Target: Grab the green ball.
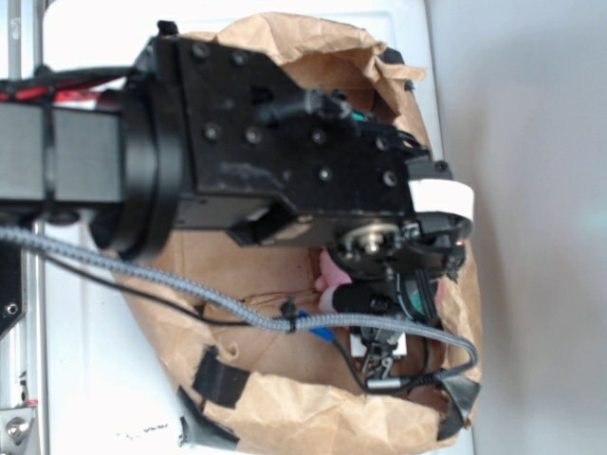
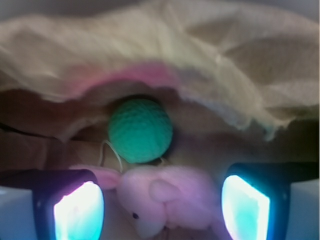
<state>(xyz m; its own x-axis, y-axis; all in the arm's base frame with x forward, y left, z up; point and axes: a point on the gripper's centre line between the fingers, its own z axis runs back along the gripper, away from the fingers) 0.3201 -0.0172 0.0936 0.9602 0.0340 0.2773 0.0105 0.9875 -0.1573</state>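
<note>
No readable text, label, brand, number or sign is showing in either view: nothing legible is appearing on the surfaces around the pincer, ahead of it, or between its fingers, and the wrist view is blurring any fine marks.

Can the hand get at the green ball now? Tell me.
Probably not cleanly: the open hand has the pink bunny between its fingers, and the green ball sits beyond it under the paper bag's fold.
</note>
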